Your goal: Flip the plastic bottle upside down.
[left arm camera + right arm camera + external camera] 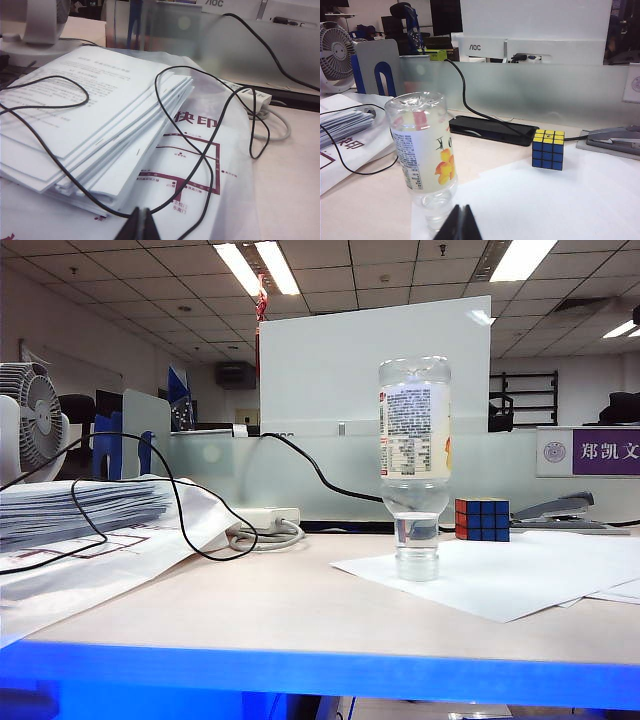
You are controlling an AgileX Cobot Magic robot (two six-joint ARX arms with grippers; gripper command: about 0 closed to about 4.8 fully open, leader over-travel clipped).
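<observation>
Plastic bottle (415,465) stands inverted, cap down, right of centre in the exterior view, on the near corner of a white paper sheet (500,575) lying on the table (250,605). A little water sits in the neck. This view shows the fine-print side of the label; neither arm appears in it.

Right wrist view gives the other side: bottle (422,150) at lower left of the frame, orange fruit picture upside down on the label. Right gripper (460,224) at the bottom edge, fingers pressed together, closed on nothing, just beside the bottle's neck; contact cannot be judged. Rubik's cube (548,149) right of centre on the same sheet, well apart from the bottle. Stapler (615,139) at the right edge. Flat black device (492,130) behind, with a cable running up from it. The exterior view shows this device only as a dark strip.

Left wrist view has no bottle. Left gripper (140,225) at the bottom edge, tips together, closed and empty, above a plastic bag (200,165) with red print. Paper stack (90,120) fills the left half, thin black cable (200,160) looped across it. White power strip (255,97) at right. Fan (28,418) sits at the left edge of the exterior view.
</observation>
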